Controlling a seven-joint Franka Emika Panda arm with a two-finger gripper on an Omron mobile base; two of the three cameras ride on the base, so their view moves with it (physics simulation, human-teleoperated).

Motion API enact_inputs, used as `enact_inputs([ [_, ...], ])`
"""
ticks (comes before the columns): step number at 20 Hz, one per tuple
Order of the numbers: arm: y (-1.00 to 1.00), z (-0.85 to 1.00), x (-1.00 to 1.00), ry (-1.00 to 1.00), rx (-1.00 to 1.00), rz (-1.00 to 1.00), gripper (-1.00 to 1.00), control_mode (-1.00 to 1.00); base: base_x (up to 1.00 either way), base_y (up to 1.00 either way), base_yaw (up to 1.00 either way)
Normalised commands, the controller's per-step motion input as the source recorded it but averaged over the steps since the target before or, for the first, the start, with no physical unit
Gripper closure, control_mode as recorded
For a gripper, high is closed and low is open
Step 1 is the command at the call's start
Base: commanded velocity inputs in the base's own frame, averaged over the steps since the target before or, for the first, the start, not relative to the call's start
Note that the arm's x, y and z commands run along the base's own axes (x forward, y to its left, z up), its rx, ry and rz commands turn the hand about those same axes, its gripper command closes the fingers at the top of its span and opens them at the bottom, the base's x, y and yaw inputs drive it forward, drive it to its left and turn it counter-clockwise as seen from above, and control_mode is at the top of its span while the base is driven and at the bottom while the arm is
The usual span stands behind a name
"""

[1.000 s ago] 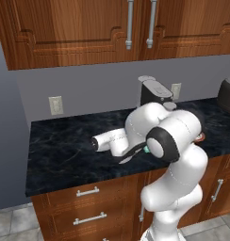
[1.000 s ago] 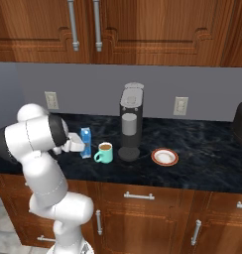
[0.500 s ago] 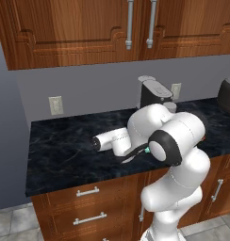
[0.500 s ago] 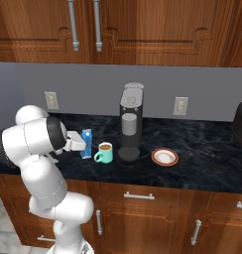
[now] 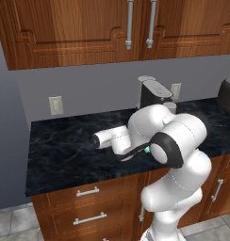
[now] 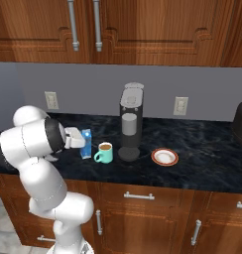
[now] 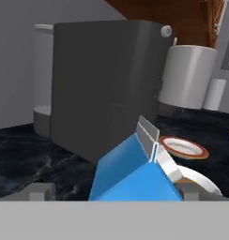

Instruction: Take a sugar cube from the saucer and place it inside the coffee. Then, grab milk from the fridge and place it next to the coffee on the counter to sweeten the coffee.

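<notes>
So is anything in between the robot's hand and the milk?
No, nothing visible. The milk stands on the counter right at the gripper, just left of the coffee mug. In the hand view the carton's blue top sits between the open fingers, with nothing in front of it.

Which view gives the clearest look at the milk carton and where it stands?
The right base view: the milk stands upright on the counter, just left of the coffee. The hand view shows its blue gabled top close up, cropped.
</notes>
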Motion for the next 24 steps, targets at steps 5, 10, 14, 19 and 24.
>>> enact_inputs([
  [5, 0.0, 0.16, 0.0, -0.08, 0.0, -0.03, -1.0, -1.0, 0.0, 0.0, 0.0],
  [10, 0.0, 0.25, 0.0, -0.07, 0.0, -0.03, -1.0, -1.0, 0.0, 0.0, 0.0],
  [14, 0.0, 0.28, 0.0, -0.06, 0.0, -0.05, -1.0, -1.0, 0.0, 0.0, 0.0],
  [19, 0.0, 0.26, 0.0, -0.06, 0.02, -0.06, -1.0, -1.0, 0.0, 0.0, 0.0],
  [24, 0.0, 0.31, -0.06, -0.09, 0.01, -0.05, -1.0, -1.0, 0.0, 0.0, 0.0],
])
